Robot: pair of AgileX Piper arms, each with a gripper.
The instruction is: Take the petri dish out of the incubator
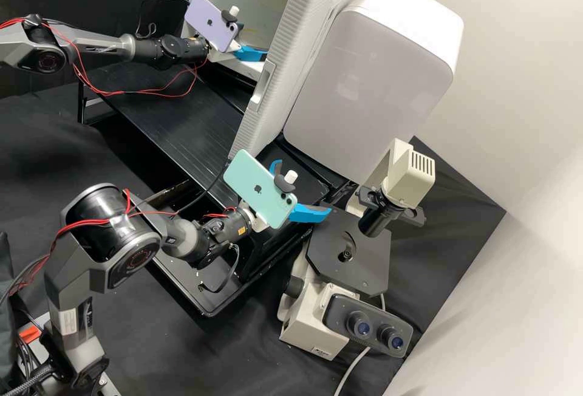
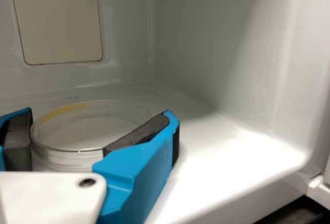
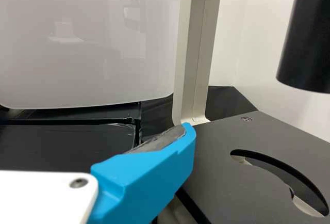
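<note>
The long black laboratory bench (image 1: 176,122) runs from the far left towards the near right. At its far right end stands the big white box-shaped incubator (image 1: 376,74), its ribbed white door (image 1: 303,50) swung open towards the right. Near and to the right of it is the off-white microscope with two blue-lensed eyepieces (image 1: 346,299). Its flat black stage (image 1: 349,256) lies just below the incubator's near corner.

A dark grey arm comes in from the far left, carrying a lilac phone (image 1: 209,19) on its wrist. This is the left arm, and the left gripper (image 1: 249,53) is inside the incubator's open mouth. A second dark grey arm comes from the near left with a mint-green phone (image 1: 258,188) on its wrist. The right gripper (image 1: 302,188) hangs beside the far left edge of the stage with its blue fingers spread wide and nothing between them.

The clear round plastic petri dish (image 2: 77,131) sits on the white floor of the incubator's chamber (image 2: 232,79), towards the front, with a faint yellow streak on its far rim. The left gripper (image 2: 95,126) is closed around it, a dark pad against the wall on each side. On the back wall is a beige rounded panel (image 2: 56,17).
</note>
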